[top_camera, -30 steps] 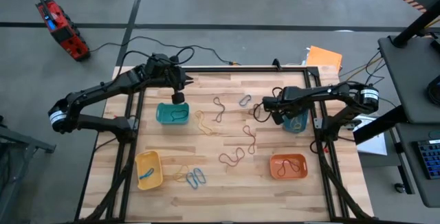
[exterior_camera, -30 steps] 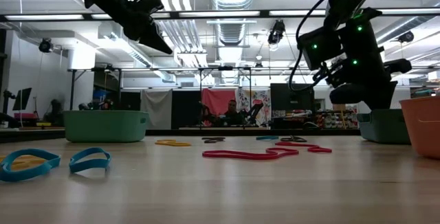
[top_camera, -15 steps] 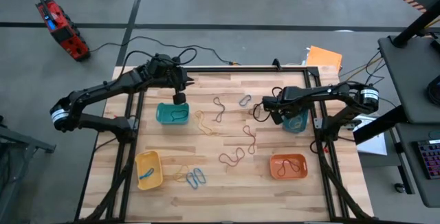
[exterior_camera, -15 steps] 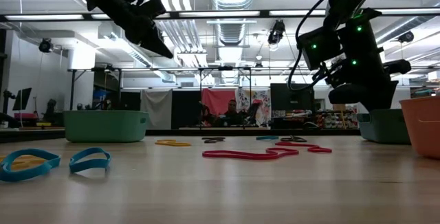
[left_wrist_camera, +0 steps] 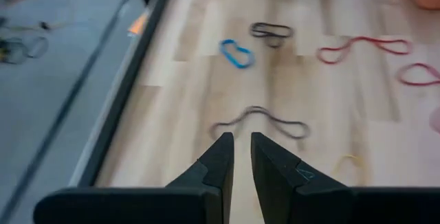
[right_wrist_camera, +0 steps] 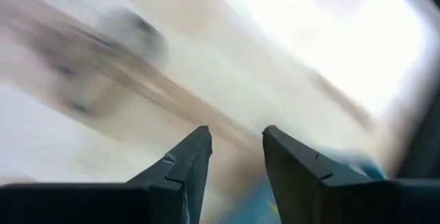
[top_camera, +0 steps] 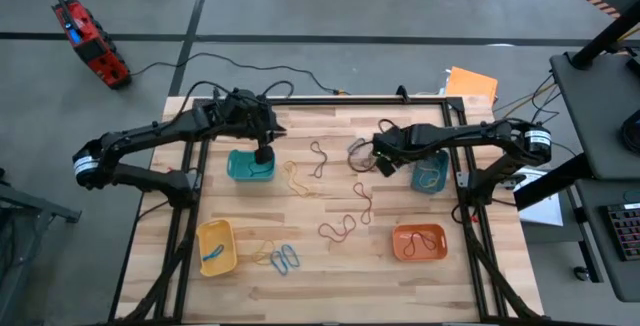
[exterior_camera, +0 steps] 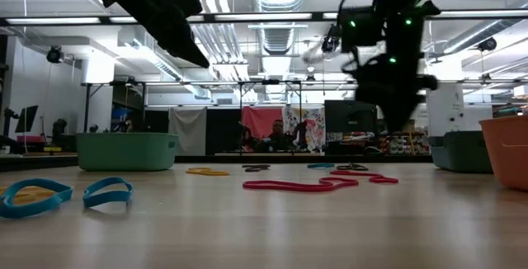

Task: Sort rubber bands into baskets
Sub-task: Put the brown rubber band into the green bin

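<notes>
My left gripper (top_camera: 262, 155) hangs over the teal-green basket (top_camera: 243, 169). Its fingers (left_wrist_camera: 240, 148) stand almost together, with nothing between them. My right gripper (top_camera: 381, 160) is open and holds nothing (right_wrist_camera: 237, 145). It hovers above the wood between a grey band (top_camera: 355, 149) and the blue basket (top_camera: 430, 175), where a loop lies. The yellow basket (top_camera: 216, 246) and the orange basket (top_camera: 418, 242) stand near the front. Grey (top_camera: 318, 156), yellow (top_camera: 298, 179), red (top_camera: 360, 202) and blue (top_camera: 286, 258) rubber bands lie flat on the table.
A black frame rail (top_camera: 195, 181) runs along the table's left side and another (top_camera: 465, 191) along its right. A flat orange sheet (top_camera: 470, 83) lies beyond the far right corner. Blue and yellow rubber bands lie along the front between the yellow and orange baskets.
My right gripper has left the blue basket, risen and swung toward the table's middle. It has tipped more steeply down and opened its fingers. My left gripper has shifted slightly toward the near edge over the teal-green basket.
</notes>
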Controlling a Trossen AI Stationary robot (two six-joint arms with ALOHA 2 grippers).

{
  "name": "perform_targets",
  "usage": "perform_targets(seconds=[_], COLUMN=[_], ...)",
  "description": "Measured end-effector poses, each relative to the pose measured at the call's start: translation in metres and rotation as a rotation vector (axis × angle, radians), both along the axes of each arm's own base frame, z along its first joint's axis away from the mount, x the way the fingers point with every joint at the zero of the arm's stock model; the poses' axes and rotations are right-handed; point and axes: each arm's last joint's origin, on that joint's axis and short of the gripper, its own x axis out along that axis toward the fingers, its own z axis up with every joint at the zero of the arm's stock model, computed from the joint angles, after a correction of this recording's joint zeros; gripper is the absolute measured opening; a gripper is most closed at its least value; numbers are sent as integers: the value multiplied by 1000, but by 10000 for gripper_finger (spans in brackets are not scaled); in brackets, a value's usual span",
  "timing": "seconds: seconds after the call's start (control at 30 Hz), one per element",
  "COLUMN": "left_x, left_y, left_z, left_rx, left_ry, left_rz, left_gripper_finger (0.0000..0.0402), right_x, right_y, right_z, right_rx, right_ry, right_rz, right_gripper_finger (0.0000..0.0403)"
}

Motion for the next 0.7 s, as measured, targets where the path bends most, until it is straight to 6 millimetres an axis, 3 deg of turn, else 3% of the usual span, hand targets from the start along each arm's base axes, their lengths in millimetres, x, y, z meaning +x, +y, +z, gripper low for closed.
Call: perform_targets(seconds=[0.3,0.7], left_x=[12,26], left_y=[-43,-84], left_z=[-4,-13], left_rx=[-118,-195], left_ry=[29,63], left_rz=[-96,-89], left_gripper_finger=[36,36], right_x=[49,64], right_y=[23,68], right_z=[14,23], right_rx=[-160,-208], right_ry=[-342,-450], right_rz=[396,640], right_gripper_finger=[117,98])
